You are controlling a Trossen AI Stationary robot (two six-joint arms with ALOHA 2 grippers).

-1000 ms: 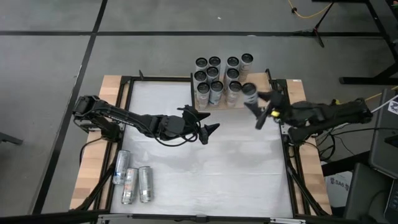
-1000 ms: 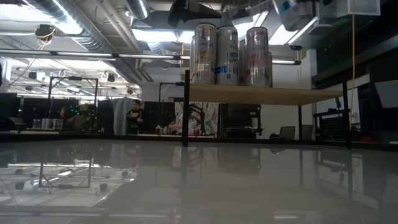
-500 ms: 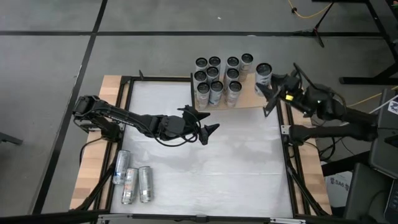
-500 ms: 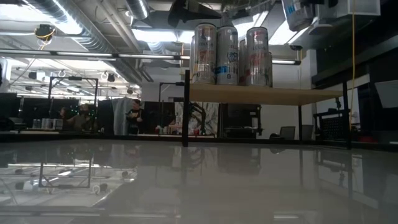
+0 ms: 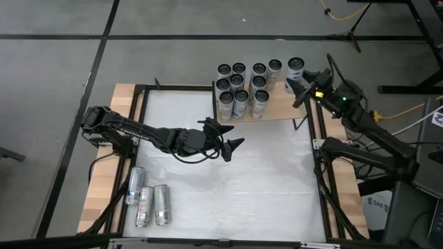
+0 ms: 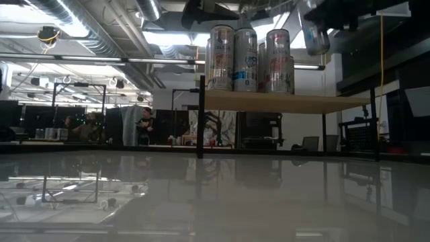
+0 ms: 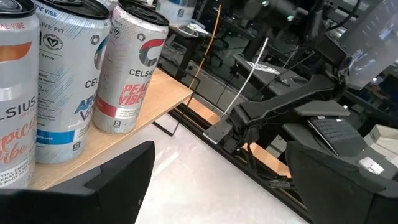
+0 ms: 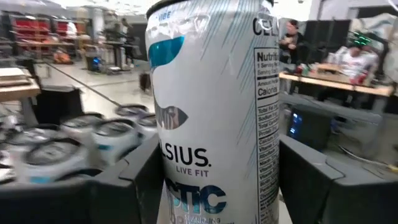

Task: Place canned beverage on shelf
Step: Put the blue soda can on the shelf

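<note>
A pale wooden shelf (image 5: 277,109) on black posts stands at the table's far right, with several upright cans (image 5: 239,86) on its left and middle part. My right gripper (image 5: 299,81) is shut on one more can (image 5: 295,68), white with blue print (image 8: 211,106), at the shelf's far right corner, right of the standing cans. In the low view this can (image 6: 316,33) hangs higher than the shelf board (image 6: 282,101). My left gripper (image 5: 232,140) is open and holds nothing; it hovers just near of the shelf's left front, and the shelf's front cans (image 7: 127,68) show before it. My right gripper pinches the can's lower body (image 8: 186,180) between its two fingers (image 8: 134,180), one on each side of the can. The fingers lie level and come from the table's right and near side. The can stands upright, lifted clear above the shelf board.
Three more cans (image 5: 149,202) lie on the white tabletop (image 5: 228,194) near its left front corner. Black frame rails and pale wooden strips (image 5: 104,180) run along the table's sides. People sit at desks in the room beyond the table.
My right gripper has swung with its can from in front of the shelf's right end toward the table's far edge and a little right, to the shelf's far right corner. The can, tilted at first, now stands upright. The gripper has stayed shut on it.
</note>
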